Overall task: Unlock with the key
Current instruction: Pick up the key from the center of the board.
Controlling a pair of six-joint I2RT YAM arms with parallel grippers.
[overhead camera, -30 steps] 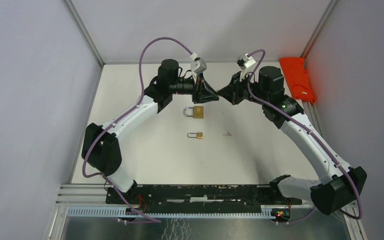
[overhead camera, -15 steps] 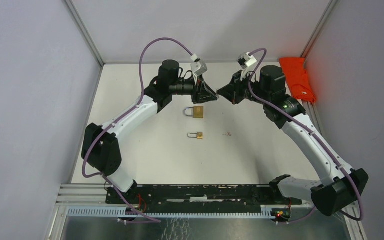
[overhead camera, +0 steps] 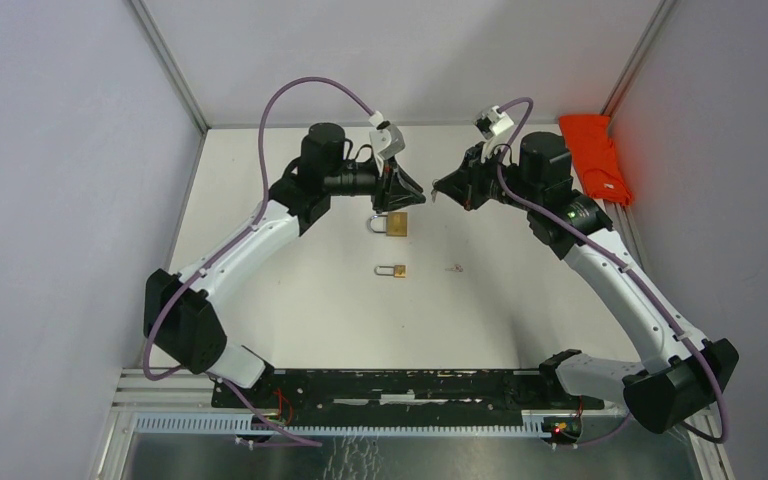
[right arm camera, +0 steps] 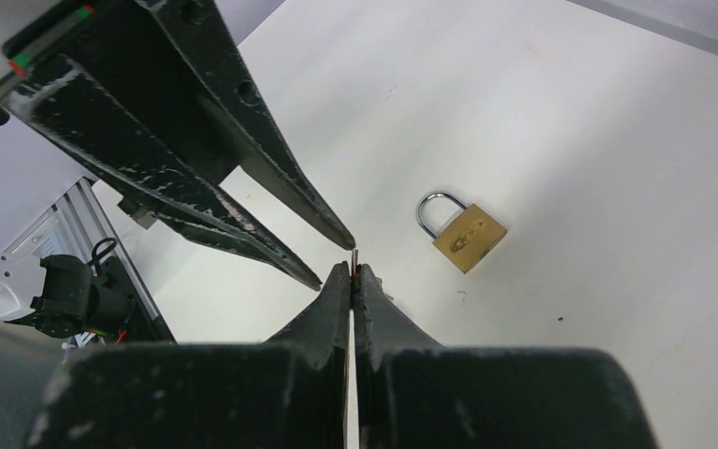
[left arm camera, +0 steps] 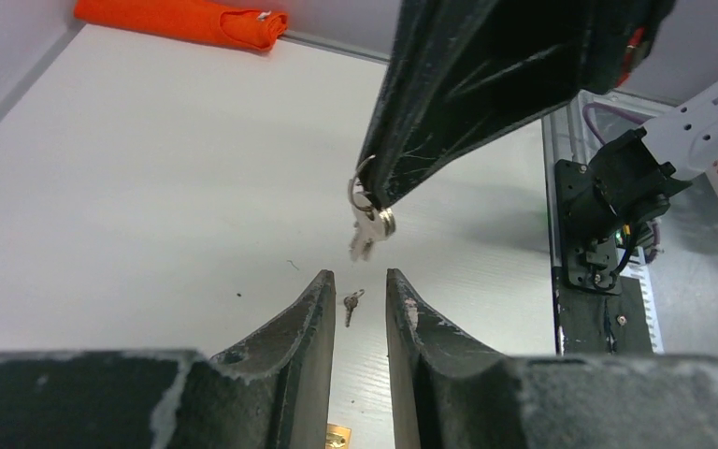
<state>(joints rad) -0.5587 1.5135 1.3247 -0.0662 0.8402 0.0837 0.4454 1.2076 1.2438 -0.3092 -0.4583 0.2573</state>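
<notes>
My right gripper [overhead camera: 436,190] is shut on a small bunch of silver keys [left arm camera: 370,224] and holds it above the table; in the right wrist view [right arm camera: 352,267] only a thin metal edge shows at the tips. My left gripper [overhead camera: 420,195] is open and empty, its tips facing the right gripper a short way off and just below the keys [left arm camera: 360,276]. A large brass padlock [overhead camera: 397,225] lies closed on the table under both grippers and also shows in the right wrist view [right arm camera: 467,234]. A small brass padlock [overhead camera: 397,270] lies nearer.
A single small key [overhead camera: 453,267] lies loose on the table to the right of the small padlock, also in the left wrist view [left arm camera: 351,304]. A folded orange cloth [overhead camera: 595,155] lies at the far right edge. Grey walls enclose the table.
My left arm has drawn back to the left, and a small gap has opened between its tips and the right gripper. The right gripper has held still with the keys.
</notes>
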